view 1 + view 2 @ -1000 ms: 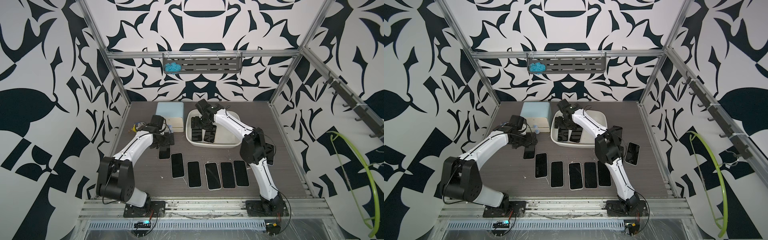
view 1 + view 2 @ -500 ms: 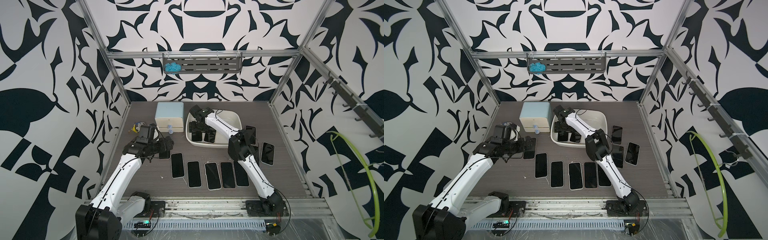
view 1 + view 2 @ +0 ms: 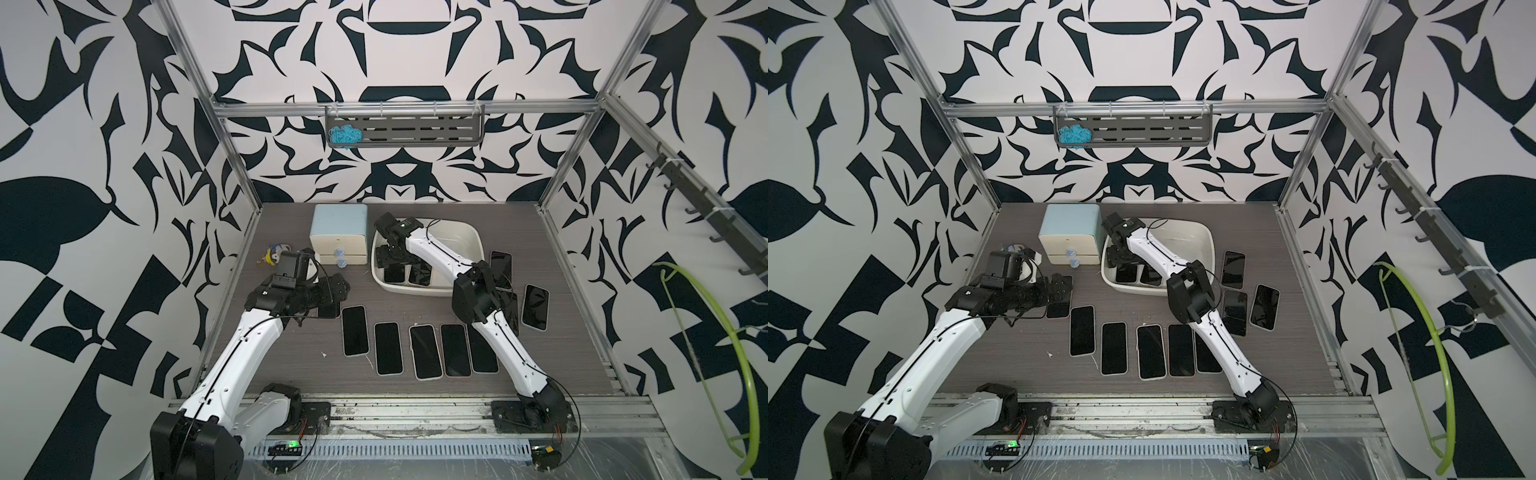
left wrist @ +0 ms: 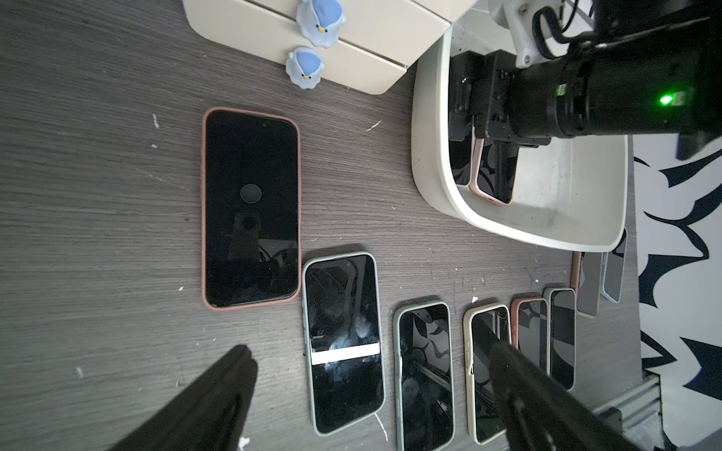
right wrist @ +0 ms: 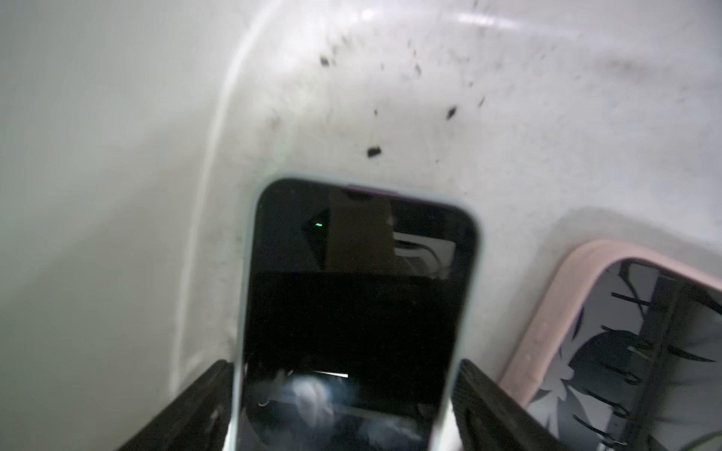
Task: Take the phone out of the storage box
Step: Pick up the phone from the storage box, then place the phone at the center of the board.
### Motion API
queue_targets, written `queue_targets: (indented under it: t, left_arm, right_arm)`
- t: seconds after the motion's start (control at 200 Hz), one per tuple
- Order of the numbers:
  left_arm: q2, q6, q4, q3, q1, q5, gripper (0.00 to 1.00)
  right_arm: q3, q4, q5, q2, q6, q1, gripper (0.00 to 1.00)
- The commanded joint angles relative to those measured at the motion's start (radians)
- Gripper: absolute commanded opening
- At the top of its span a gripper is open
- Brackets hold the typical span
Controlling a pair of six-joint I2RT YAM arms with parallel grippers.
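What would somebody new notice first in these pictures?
The bold black-and-white patterned walls around the cell. Then the row of dark-screened phones lying on the table in front of the storage box. Inside the box, the right gripper straddles a pale-cased phone.

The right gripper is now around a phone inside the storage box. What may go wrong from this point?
1. The right gripper flanks the pale-cased phone only near one end. Whether it is clamped is unclear, so the phone may tilt or slip when lifted.
2. The pink-cased phone lies close beside it, so the gripper might catch and drag it.
3. The storage box wall is near, and the phone could knock against it.
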Motion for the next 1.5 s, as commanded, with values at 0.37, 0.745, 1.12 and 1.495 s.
queue_targets:
  t: [0.37,0.745,1.12,1.495]
  left_arm:
    - [0.037,-0.003,-0.039,0.030,0.000,0.060,1.00]
    - [-0.028,-0.060,0.004,-0.028,0.000,0.045,1.00]
    - [-0.061,-0.081,0.035,-0.052,0.000,0.060,1.00]
    - [-0.058,-0.084,0.118,-0.058,0.000,0.093,1.00]
  right_arm:
    - [-0.107,-0.032,0.005,-0.021,-0.084,-0.011,0.80]
    - [-0.199,0.113,-0.081,-0.212,-0.099,-0.021,0.74]
    - [-0.244,0.141,-0.144,-0.348,-0.088,-0.062,0.72]
    - [-0.469,0.219,-0.144,-0.555,-0.067,-0.103,0.71]
